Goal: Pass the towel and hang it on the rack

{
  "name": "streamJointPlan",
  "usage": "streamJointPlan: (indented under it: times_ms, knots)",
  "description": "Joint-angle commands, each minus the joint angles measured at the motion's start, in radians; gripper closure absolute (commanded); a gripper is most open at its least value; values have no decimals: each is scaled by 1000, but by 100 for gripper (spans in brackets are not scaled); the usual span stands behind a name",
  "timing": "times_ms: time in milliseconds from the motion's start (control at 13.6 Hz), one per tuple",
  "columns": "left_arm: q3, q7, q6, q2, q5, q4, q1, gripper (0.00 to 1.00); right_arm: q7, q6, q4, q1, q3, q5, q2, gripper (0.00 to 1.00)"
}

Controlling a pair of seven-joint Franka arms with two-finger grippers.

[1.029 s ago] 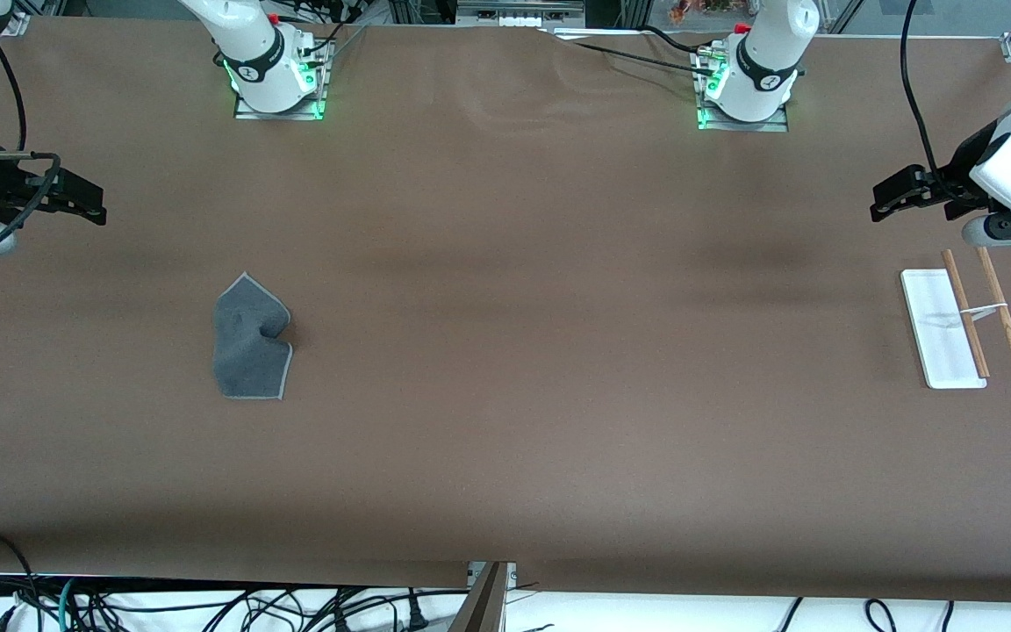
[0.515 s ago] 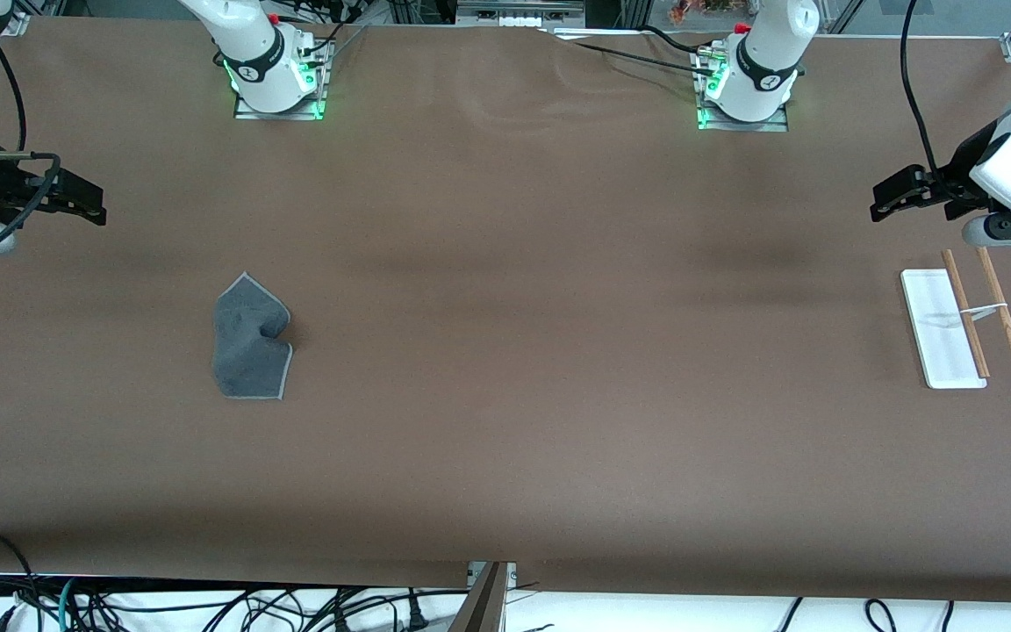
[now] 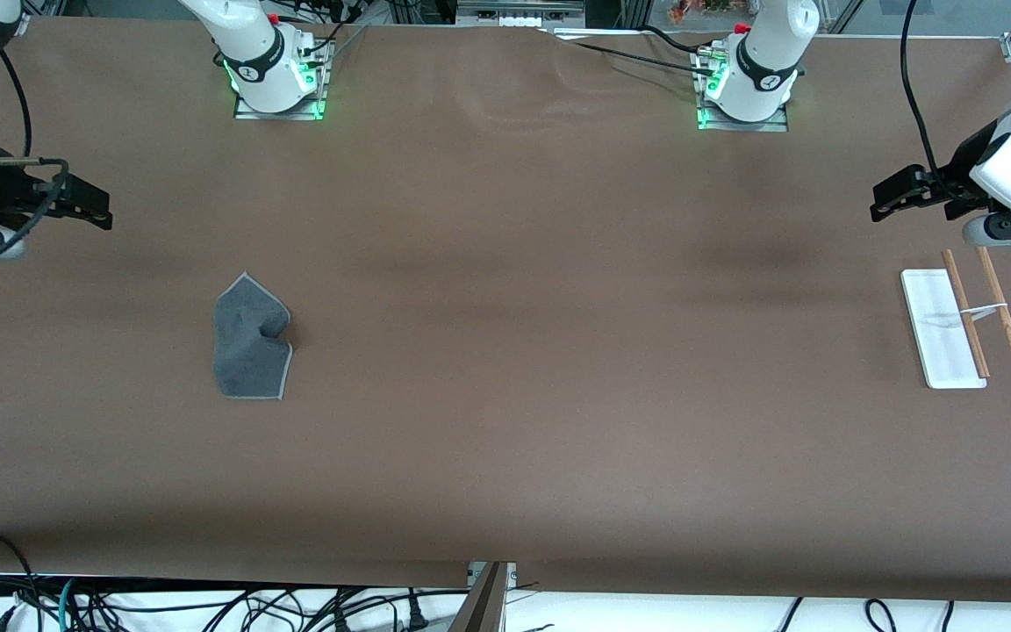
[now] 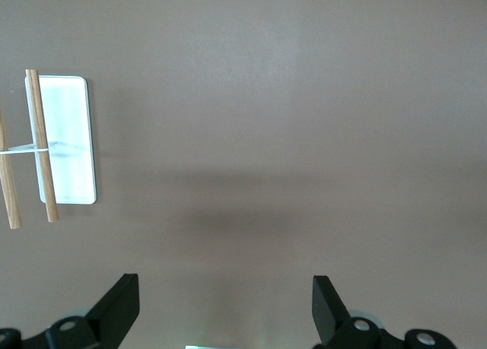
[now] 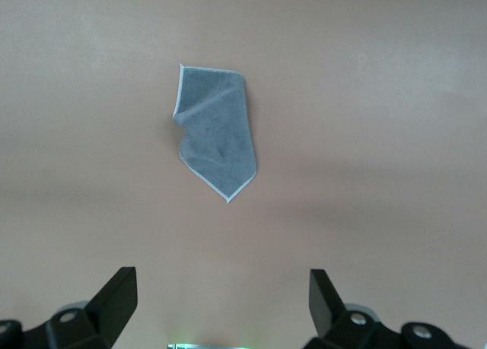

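Brown table (image 3: 505, 421): towel (image 3: 249, 340), rack (image 3: 962, 323) unmoved; right end effector (image 3: 91, 209) shifted slightly, apparently; both end effectors (image 3: 887, 200) spread wide.

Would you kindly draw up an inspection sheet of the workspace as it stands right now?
Surface: brown table cover, slightly rippled between the two arm bases.
Job's things: the towel lies crumpled, grey face up, toward the right arm's end; the rack stands toward the left arm's end, its rods bare.
Clutter: nothing seen on the table.
Grippers: the right tool is open and holds nothing, over bare table farther from the front camera than the towel; the left tool is open and holds nothing, over bare table beside the rack.
Cables: loose cables bundled below the table's near edge; black cable runs to the left arm's base.
Surroundings: nothing seen of note.
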Motion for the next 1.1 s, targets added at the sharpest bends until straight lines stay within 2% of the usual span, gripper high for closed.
streamJointPlan:
  times_ms: [0,221,735,1029]
  knots:
    - [4,7,-16,-11,-7,8,-2,0,15,22,9,17,3,4,69,0]
    - [4,7,-16,-11,-7,8,-2,0,17,47,9,19,4,4,148,0]
    - [4,7,-16,-11,-8,8,-2,0,25,197,-5,42,3,10,319,0]
    - [4,7,-16,-11,-7,8,0,0,25,223,-8,64,3,10,363,0]
